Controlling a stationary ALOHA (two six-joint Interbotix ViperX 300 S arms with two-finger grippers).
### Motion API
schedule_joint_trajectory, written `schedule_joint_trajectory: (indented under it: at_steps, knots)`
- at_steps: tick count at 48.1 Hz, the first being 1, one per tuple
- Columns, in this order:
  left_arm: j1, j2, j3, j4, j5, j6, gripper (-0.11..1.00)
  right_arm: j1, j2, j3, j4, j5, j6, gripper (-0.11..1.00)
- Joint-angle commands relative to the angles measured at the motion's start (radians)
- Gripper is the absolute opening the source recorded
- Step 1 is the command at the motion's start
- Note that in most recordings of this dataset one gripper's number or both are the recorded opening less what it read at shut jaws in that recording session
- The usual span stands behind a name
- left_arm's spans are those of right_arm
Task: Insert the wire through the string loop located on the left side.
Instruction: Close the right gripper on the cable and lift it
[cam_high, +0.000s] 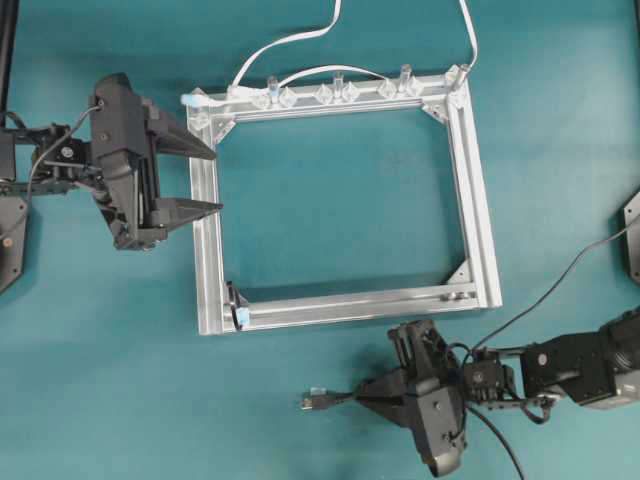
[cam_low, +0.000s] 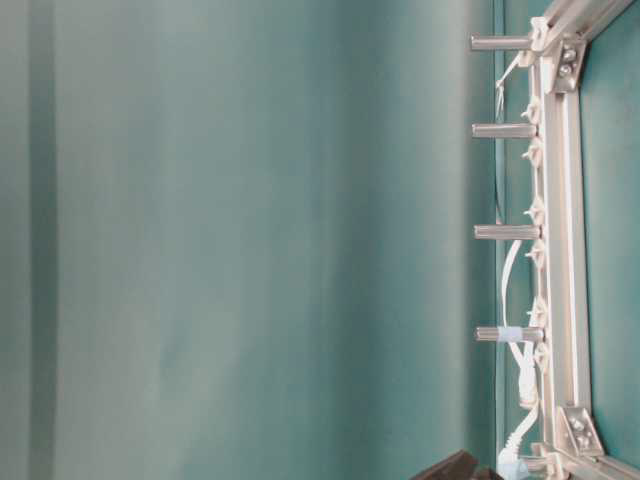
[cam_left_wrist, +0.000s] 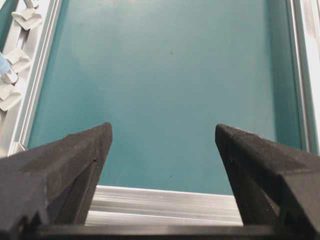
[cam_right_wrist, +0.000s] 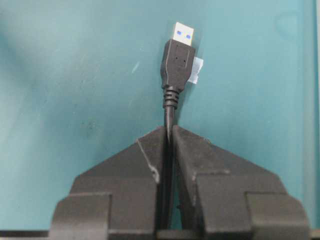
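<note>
The wire (cam_high: 545, 290) is a thin black cable that ends in a black USB plug (cam_high: 312, 402), lying on the teal table in front of the silver frame (cam_high: 205, 250). My right gripper (cam_high: 360, 398) is shut on the wire just behind the plug. In the right wrist view the plug (cam_right_wrist: 177, 57) sticks out beyond the closed right gripper (cam_right_wrist: 170, 131). The string loop (cam_high: 237, 305), dark with a pale-blue tab, sits at the frame's near-left corner. My left gripper (cam_high: 217, 181) hangs open over the frame's left rail. In its wrist view the left gripper (cam_left_wrist: 162, 130) holds nothing, with the rail (cam_left_wrist: 165, 200) beneath.
A white cable (cam_high: 290, 40) loops behind the frame's far rail, and the rail's white clips (cam_high: 335, 93) are empty. In the table-level view, metal posts (cam_low: 505, 130) stand up from that rail. A small white tag (cam_right_wrist: 197, 70) lies beside the plug.
</note>
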Motion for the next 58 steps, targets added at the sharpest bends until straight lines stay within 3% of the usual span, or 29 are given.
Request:
schedule_joint_trajectory:
  at_steps: [1, 20, 35, 58]
  knots:
    - [-0.003, -0.011, -0.014, 0.002, -0.005, -0.002, 0.87, 0.000, -0.043, -0.014, -0.003, -0.003, -0.002, 0.06]
    - [-0.003, -0.011, -0.012, 0.002, -0.005, 0.000, 0.87, -0.023, -0.120, -0.009, -0.003, 0.014, -0.006, 0.06]
    - [-0.003, -0.011, -0.014, 0.002, -0.005, 0.000, 0.87, -0.067, -0.183, -0.015, -0.003, 0.072, -0.086, 0.06]
    - [-0.002, -0.009, -0.017, 0.002, -0.005, -0.002, 0.87, -0.075, -0.209, -0.017, -0.003, 0.101, -0.091, 0.06]
